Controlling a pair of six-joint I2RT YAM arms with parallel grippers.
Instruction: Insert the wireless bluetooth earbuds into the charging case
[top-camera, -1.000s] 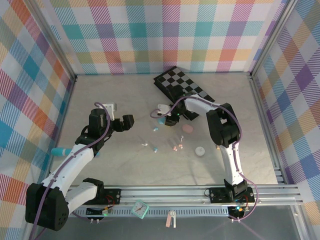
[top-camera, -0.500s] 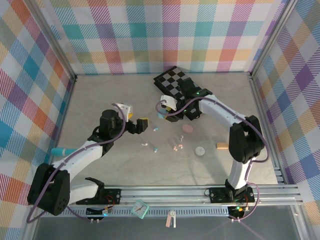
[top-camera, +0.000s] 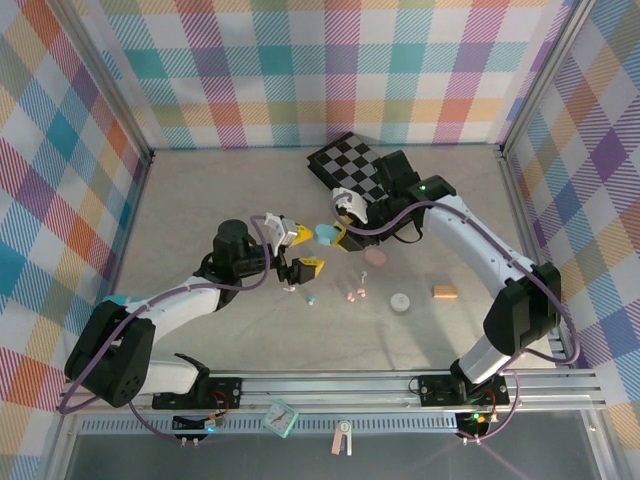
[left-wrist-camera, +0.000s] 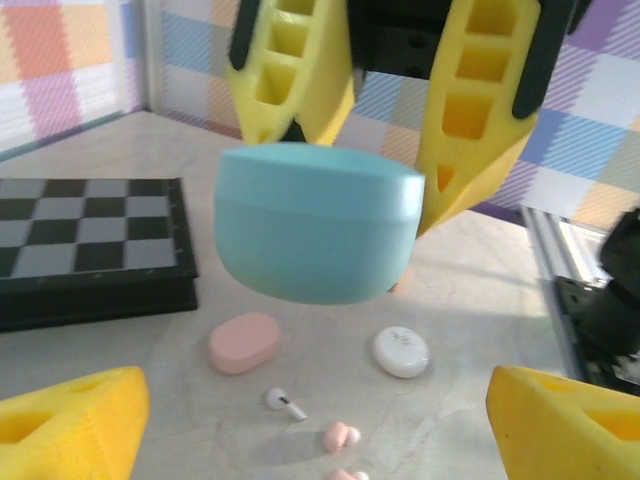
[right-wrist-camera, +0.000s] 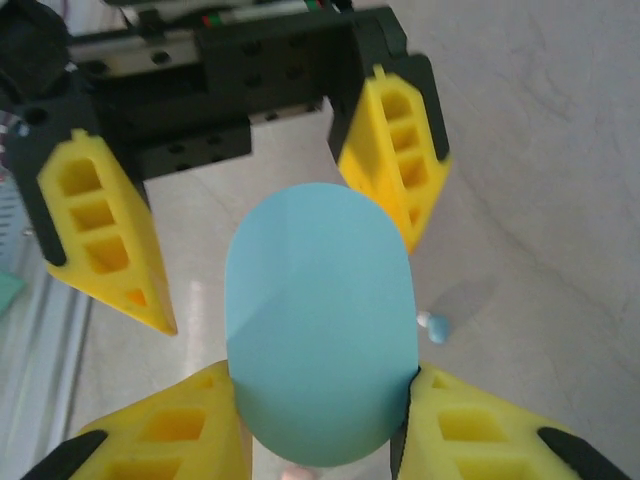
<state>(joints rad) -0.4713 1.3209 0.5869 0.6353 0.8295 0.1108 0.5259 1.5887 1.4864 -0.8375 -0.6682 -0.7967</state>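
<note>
Closed pale blue charging case (top-camera: 327, 232) aloft, tiny earbuds (top-camera: 354, 293) lying loose below

Top external: fixed high behind arm bases; I look down over whole table (top-camera: 200, 180).
Left wrist: low, near level, faces chessboard (left-wrist-camera: 90, 240); blue charging case (left-wrist-camera: 315, 225) very close.
Right wrist: angled down at table, same case close.
Wrist views face each other, share case.

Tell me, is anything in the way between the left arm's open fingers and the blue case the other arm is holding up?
Nothing visible. The blue case hangs pinched in the right fingers, and the left fingers gape wide facing it, with only air between.
</note>
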